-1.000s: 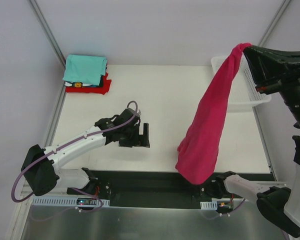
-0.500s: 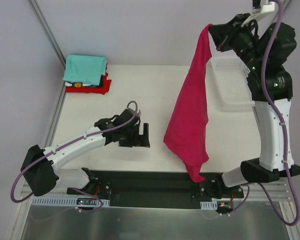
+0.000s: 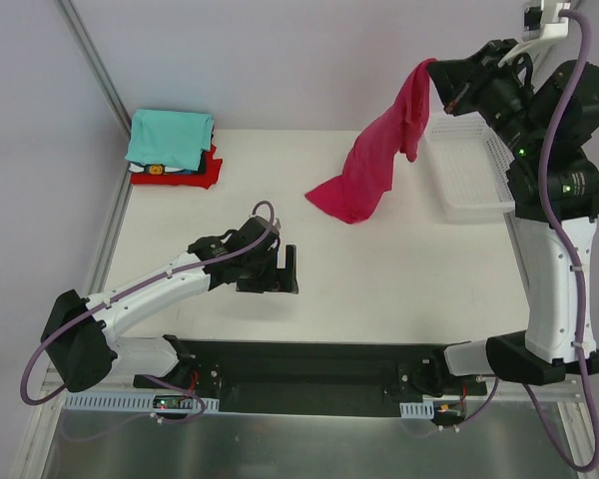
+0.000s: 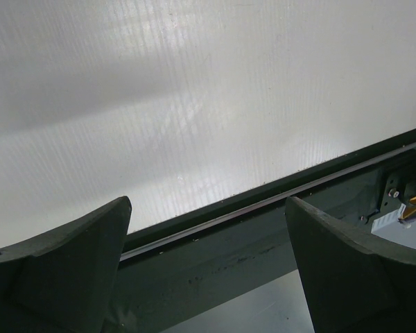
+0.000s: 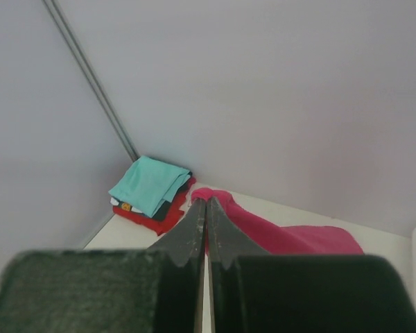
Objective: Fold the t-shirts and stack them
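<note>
Top external: magenta t-shirt (image 3: 377,165) hangs bunched from right end effector (image 3: 441,75).

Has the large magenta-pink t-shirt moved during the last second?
Yes. The magenta-pink cloth t-shirt, held by the right claw, swung away from the near table edge; its lower end is farther back, left of the white plastic mesh basket.

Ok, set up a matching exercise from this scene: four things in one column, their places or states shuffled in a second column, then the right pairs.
Things
1. magenta t-shirt
2. teal t-shirt
3. white mesh basket
4. left gripper

Places or states
A. open, low over the table
B. on top of the folded stack, far left corner
C. hangs from the shut right gripper
D. far right edge of the table

Pairs: 1-C, 2-B, 3-D, 4-A
</note>
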Tool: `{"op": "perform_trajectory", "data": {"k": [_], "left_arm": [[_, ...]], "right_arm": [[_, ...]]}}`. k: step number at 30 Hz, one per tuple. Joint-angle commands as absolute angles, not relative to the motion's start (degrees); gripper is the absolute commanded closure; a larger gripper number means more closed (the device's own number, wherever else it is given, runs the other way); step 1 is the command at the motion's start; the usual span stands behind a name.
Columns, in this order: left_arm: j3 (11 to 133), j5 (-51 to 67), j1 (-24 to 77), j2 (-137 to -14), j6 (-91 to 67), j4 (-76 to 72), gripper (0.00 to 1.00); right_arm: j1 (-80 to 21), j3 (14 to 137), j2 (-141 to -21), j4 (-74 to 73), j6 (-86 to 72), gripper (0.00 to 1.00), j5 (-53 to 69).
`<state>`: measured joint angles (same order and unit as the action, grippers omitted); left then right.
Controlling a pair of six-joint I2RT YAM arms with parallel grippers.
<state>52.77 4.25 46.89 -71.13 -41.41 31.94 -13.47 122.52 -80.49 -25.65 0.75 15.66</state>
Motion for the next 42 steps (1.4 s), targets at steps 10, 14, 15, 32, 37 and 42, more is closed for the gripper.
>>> {"op": "perform_trajectory", "data": {"k": [10, 14, 15, 32, 37, 42], "left_arm": [[53.5, 4.0, 47.4, -71.5, -42.5, 31.9, 0.07], [53.8, 3.9, 47.4, -72.0, -42.5, 31.9, 0.07], [53.9, 3.8, 47.4, -72.1, -42.5, 31.9, 0.07], [55.6, 4.1, 47.5, -75.2, -41.0, 32.0, 0.07], [55.6, 4.0, 47.5, -75.7, -40.9, 31.9, 0.07], [55.7, 4.1, 47.5, -75.8, -40.7, 32.0, 0.07]], "right_arm": [[-13.5, 106.2, -66.8, -23.8, -5.0, 0.99, 27.0], [-13.5, 102.1, -63.3, -24.3, -4.3, 0.99, 26.7], [-13.5, 100.2, -62.8, -24.9, -4.0, 0.99, 26.0], [-13.5, 63.1, -45.2, -30.0, -2.3, 0.99, 10.1], [-13.3, 63.1, -43.9, -37.2, -3.1, 0.99, -7.7], [-12.8, 63.3, -46.2, -43.0, -6.9, 0.99, -15.9]]}}
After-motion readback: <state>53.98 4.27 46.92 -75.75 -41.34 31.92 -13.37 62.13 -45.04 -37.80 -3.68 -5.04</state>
